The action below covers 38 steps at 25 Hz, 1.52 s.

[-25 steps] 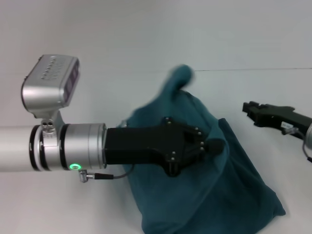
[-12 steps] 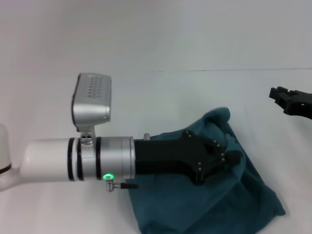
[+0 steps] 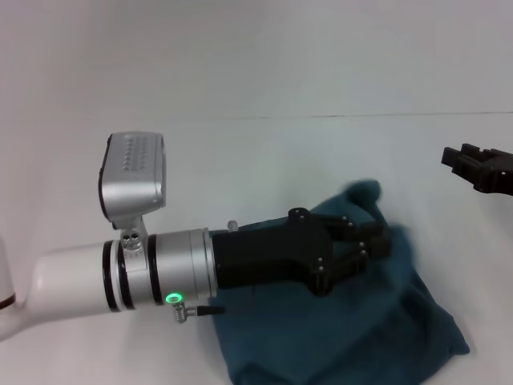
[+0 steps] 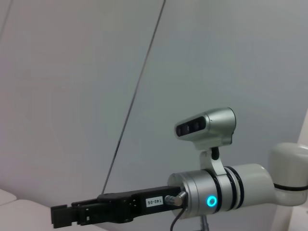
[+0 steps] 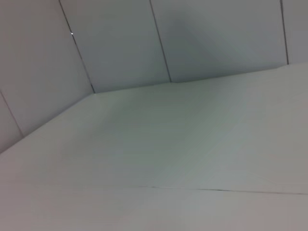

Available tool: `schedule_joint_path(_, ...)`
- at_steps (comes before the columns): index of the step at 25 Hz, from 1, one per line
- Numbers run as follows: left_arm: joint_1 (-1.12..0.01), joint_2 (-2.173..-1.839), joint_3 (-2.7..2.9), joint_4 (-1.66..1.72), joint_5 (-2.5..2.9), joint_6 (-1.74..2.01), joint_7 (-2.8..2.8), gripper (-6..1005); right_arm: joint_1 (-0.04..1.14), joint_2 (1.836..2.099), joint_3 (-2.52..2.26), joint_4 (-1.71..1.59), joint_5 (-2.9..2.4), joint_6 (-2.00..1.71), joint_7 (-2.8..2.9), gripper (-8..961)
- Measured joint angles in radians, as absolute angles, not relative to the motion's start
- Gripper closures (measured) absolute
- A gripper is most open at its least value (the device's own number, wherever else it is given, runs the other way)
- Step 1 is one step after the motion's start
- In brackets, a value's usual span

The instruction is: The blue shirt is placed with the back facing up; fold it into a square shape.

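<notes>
The blue shirt (image 3: 385, 321) lies bunched in a dark teal heap on the white table (image 3: 240, 160), near the front right in the head view. My left arm reaches in from the left, and my left gripper (image 3: 381, 241) sits low over the heap's upper part, against a raised fold. Cloth hides what lies between its jaws. My right gripper (image 3: 450, 155) hangs at the far right, apart from the shirt and above the table. The left wrist view shows the same right gripper (image 4: 58, 217) shut and holding nothing. The shirt does not show in either wrist view.
Bare white table stretches behind and to the left of the shirt. A grey panelled wall (image 5: 120, 43) rises behind the table. The shirt's lower edge runs out of the head view at the bottom.
The lifted fold has dropped onto the heap. My left arm swung right and down, then drew back slightly. My right gripper pulled away to the right edge.
</notes>
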<state>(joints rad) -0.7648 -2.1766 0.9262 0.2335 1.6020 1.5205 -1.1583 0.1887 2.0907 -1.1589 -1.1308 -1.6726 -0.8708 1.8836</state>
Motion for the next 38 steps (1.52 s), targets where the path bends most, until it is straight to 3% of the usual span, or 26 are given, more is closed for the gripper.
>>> schedule_joint_path(2,-0.759,-2.177,0.928,0.220,1.595,1.522,-1.146,879,0.189,2.091,-1.146,-1.132,-1.673,-0.894,1.883,665)
schedule_joint_path(7,-0.753,-2.177,0.925,0.196,1.593,1.516,-1.137,757,0.190,2.091,-1.123,-1.135,-1.674,-0.945,1.882,590)
schedule_joint_path(14,-0.705,-2.177,0.920,0.227,1.570,1.548,-1.154,570,0.199,2.087,-1.082,-1.152,-1.725,-1.025,1.928,589)
schedule_joint_path(18,-0.645,-2.175,0.919,0.316,1.563,1.570,-1.197,408,0.251,2.086,-1.020,-1.198,-1.875,-1.105,2.050,575)
schedule_joint_path(24,-0.551,-2.169,0.918,0.472,1.557,1.597,-1.293,258,0.323,2.083,-0.927,-1.269,-1.923,-1.244,2.112,554)
schedule_joint_path(32,-0.471,-2.167,0.919,0.580,1.562,1.637,-1.313,278,0.476,2.063,-0.890,-1.257,-2.109,-1.363,2.135,530)
schedule_joint_path(38,-0.459,-2.165,0.919,0.587,1.576,1.637,-1.323,276,0.464,2.084,-0.888,-1.255,-2.136,-1.489,2.088,547)
